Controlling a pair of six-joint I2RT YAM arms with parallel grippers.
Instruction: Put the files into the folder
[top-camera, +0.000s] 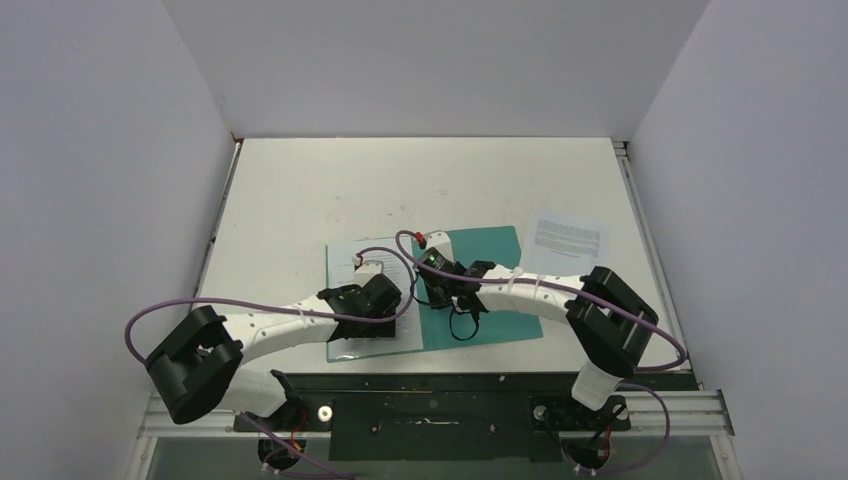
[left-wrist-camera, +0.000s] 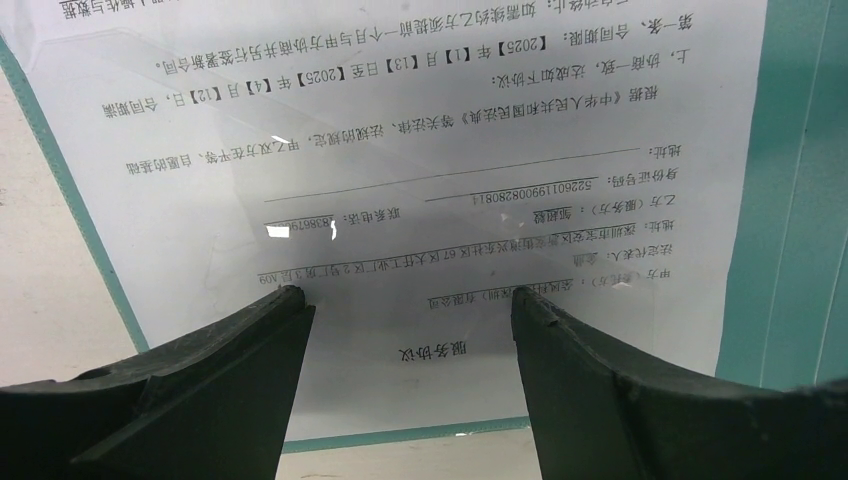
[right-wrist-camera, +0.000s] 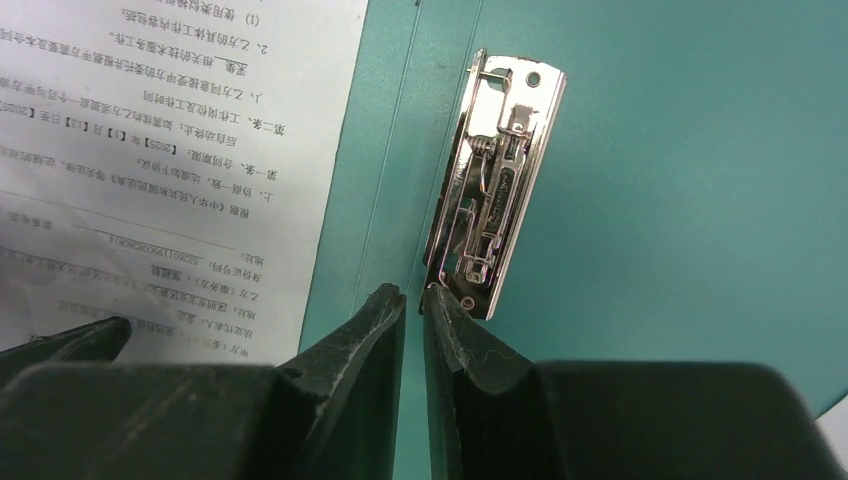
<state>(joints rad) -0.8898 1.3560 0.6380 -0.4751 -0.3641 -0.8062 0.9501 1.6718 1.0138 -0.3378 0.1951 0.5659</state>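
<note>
The teal folder (top-camera: 490, 250) lies open and flat at the table's middle. A printed white sheet (top-camera: 350, 262) under a glossy clear sleeve covers its left half. My left gripper (top-camera: 390, 292) hovers open just above this sheet (left-wrist-camera: 400, 150), with its jaws wide apart and nothing between them (left-wrist-camera: 408, 305). My right gripper (top-camera: 432, 285) is over the folder's spine, shut and empty (right-wrist-camera: 414, 295). Its tips are at the near end of the folder's metal clip (right-wrist-camera: 495, 180), beside the sheet's edge (right-wrist-camera: 170, 150). The right half of the folder (right-wrist-camera: 680, 200) holds no paper.
Another printed white sheet (top-camera: 568, 240) lies loose on the table, right of the folder and towards the back. White walls close in the table on three sides. A black strip (top-camera: 450, 385) runs along the near edge by the arm bases.
</note>
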